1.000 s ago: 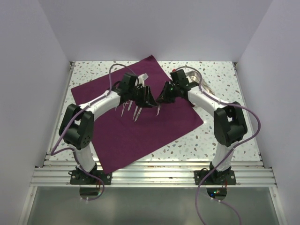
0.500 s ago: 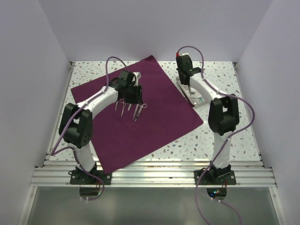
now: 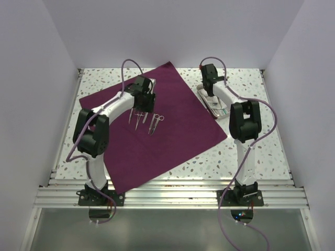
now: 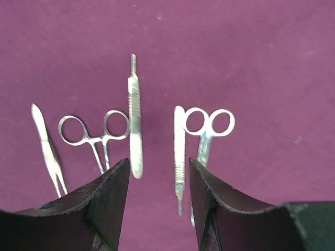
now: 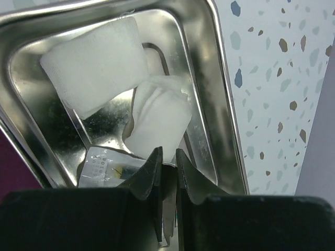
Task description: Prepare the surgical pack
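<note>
Top external view: where is the purple cloth [image 3: 172, 136]?
— It lies spread flat on the speckled table [image 3: 246, 151], turned like a diamond, covering the left and middle. One corner reaches the far edge and another the near edge.

And the left gripper [image 3: 143, 106]?
— It hangs over the far half of the cloth, pointing down at a row of steel tools. On the left wrist camera its fingers stand spread, with only cloth and tools showing in the gap.

Which tools?
— Left to right on that camera: tweezers [image 4: 47, 149], a ring-handled clamp [image 4: 94, 133], a flat handle [image 4: 135, 123], a second flat handle [image 4: 179, 151] and a pair of scissors [image 4: 210, 125]. They lie side by side on the cloth. The fingers hide some of their lower ends.

What about the right gripper [image 3: 211, 93]?
— It is down over the steel tray [image 3: 217, 111], which sits right against the cloth's right edge. I cannot tell whether the tray overlaps the cloth.

Is it holding something?
— The right wrist camera shows its fingers almost pressed together, with only a thin slit between them. Their tips are at the edge of a white gauze pad [image 5: 159, 117]. Whether they pinch it, I cannot tell. A second gauze pad [image 5: 91, 63] lies farther back in the tray. A clear packet [image 5: 104, 167] sits beside the left finger.
</note>
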{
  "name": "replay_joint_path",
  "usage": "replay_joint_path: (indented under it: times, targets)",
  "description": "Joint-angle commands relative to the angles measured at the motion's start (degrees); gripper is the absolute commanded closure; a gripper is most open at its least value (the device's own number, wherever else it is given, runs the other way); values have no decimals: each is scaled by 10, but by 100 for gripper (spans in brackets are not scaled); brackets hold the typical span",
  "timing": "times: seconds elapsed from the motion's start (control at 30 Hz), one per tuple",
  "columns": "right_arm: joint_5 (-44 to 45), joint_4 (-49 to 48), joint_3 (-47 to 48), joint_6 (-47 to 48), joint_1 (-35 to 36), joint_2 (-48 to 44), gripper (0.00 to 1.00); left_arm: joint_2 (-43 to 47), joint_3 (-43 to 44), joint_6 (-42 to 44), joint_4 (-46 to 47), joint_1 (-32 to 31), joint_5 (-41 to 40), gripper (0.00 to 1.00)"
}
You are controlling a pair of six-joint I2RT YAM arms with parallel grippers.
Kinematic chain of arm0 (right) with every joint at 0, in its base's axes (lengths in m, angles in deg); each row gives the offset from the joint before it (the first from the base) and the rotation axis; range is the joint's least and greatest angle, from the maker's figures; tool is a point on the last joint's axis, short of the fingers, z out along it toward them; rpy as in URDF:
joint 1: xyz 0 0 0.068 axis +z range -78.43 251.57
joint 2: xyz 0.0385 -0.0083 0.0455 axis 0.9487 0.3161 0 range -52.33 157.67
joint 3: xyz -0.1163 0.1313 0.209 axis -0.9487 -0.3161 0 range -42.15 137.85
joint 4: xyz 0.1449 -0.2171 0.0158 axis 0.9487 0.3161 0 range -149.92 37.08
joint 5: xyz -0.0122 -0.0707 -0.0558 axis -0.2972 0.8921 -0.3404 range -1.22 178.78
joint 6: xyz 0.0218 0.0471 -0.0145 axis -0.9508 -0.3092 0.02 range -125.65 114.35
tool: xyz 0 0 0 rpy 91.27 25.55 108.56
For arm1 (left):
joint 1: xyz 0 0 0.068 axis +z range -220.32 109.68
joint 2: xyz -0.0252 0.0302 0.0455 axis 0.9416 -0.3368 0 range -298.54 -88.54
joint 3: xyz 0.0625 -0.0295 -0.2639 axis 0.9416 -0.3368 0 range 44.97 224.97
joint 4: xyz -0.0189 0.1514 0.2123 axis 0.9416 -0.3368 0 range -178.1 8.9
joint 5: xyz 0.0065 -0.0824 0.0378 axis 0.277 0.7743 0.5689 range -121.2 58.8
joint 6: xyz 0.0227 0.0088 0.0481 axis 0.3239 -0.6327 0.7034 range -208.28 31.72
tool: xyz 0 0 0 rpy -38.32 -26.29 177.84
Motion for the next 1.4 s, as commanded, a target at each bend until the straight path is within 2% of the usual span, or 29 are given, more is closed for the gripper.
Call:
replay_joint_path:
  times: [0.0, 0.1, 0.13, 0.23, 0.27, 0.3, 0.43, 0.63, 0.83, 0.97, 1.07, 1.37]
  targets:
    - [-20, 0, 52, -19, -3, 12, 95, -15, 35, 20, -6, 13, -21, 48]
    - [-28, 23, 77, -38, -3, 20, 81, -23, 39, 19, -19, 19, -30, 48]
    - [-27, 29, 89, -50, -3, 20, 67, -22, 37, 19, -22, 23, -38, 49]
    - [-27, 64, 113, -91, -3, 14, 40, -4, 15, 20, -28, 30, -51, 51]
    - [-25, 74, 130, -110, -3, 13, 33, 12, 5, 21, -26, 32, -61, 52]
    - [-31, 109, 144, -128, -3, 12, 30, 18, -11, 23, -21, 35, -68, 52]
    - [-61, 186, 201, -189, -1, 14, 29, 28, -23, 26, -28, 64, -79, 57]
    - [-148, 176, 144, -242, 18, -53, 29, 19, -25, 34, -35, 82, -107, 60]
    - [-183, 184, 126, -245, 47, -81, 30, 9, -32, 34, -34, 87, -115, 60]
    - [-192, 179, 102, -246, 60, -103, 31, 0, -42, 35, -22, 89, -110, 67]
    - [-199, 168, 87, -246, 64, -116, 31, -9, -47, 39, -16, 96, -101, 66]
    - [-205, 174, 99, -252, 73, -113, 33, -28, -47, 42, -9, 99, -71, 72]
